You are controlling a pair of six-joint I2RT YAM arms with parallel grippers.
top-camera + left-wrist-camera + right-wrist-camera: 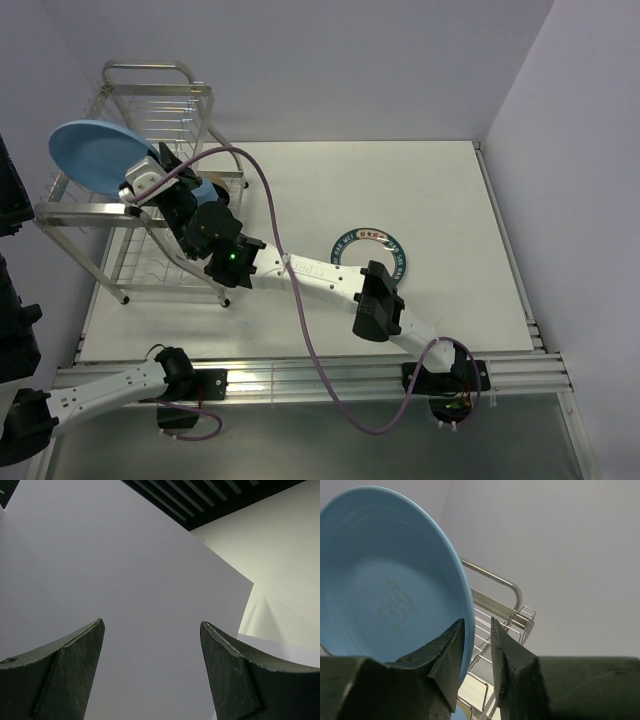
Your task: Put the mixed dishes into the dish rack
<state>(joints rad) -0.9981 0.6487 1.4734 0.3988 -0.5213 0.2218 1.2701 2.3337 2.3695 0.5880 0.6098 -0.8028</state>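
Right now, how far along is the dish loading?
A light-blue dish and a tan one are already in the dish rack. In hand: the light-blue plate is tilted at the rack's top, the right gripper straddling its rim, jaws slightly apart. Left: the white plate with lettered rim lies on the table; the left gripper is open and empty. I can't make out other dishes.

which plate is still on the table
From the silver dish rack at the table's far left, look right to mid-table. The white plate lying flat there, partly under the right arm, has a dark-blue lettered rim, unlike the plain light-blue plate at the rack.
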